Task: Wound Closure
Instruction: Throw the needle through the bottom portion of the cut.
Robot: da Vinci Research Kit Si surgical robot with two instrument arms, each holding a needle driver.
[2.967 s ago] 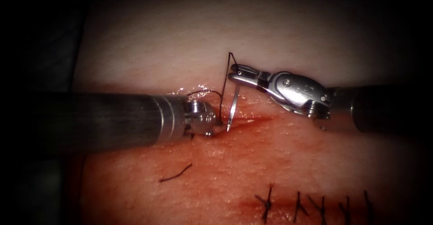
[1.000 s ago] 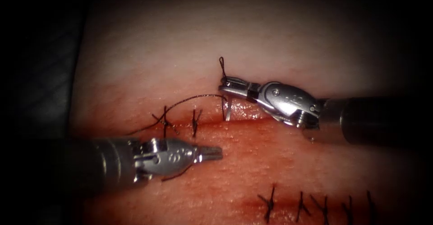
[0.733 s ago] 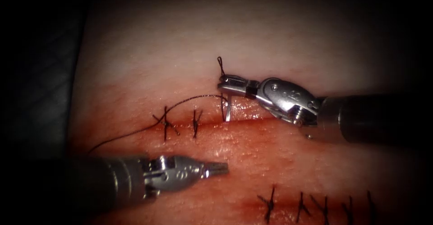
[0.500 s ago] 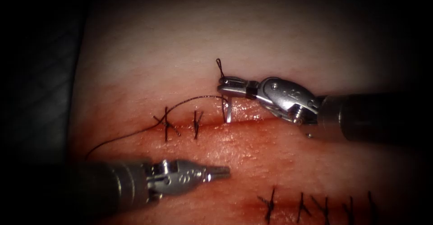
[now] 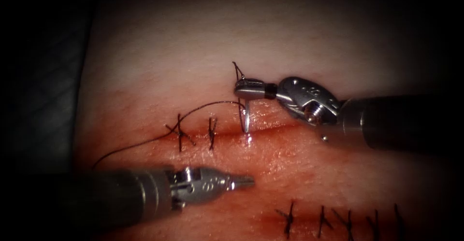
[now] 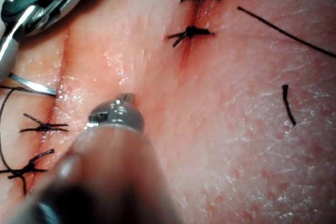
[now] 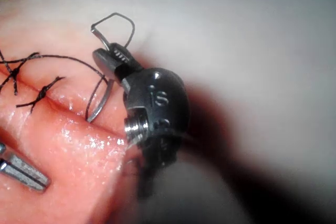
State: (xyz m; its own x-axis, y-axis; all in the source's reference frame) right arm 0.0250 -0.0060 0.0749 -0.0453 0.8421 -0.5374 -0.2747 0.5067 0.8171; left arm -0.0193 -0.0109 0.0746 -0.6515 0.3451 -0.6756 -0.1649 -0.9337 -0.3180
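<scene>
Two stitches tied across the cut's left part, rest open; needle pinched near its swaged end in right end effector, point at the cut's edge; left end effector pressed together, empty, below.

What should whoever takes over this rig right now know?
Right pincer: shut on the needle near its thread end, above the cut; the tip points down at the cut's edge, and whether it is in the tissue I cannot tell.
Left pincer: shut, holding nothing, below the cut.
Thread trails left from the needle across two stitches.
Done: those two stitches. Left: the open cut to their right.
</scene>
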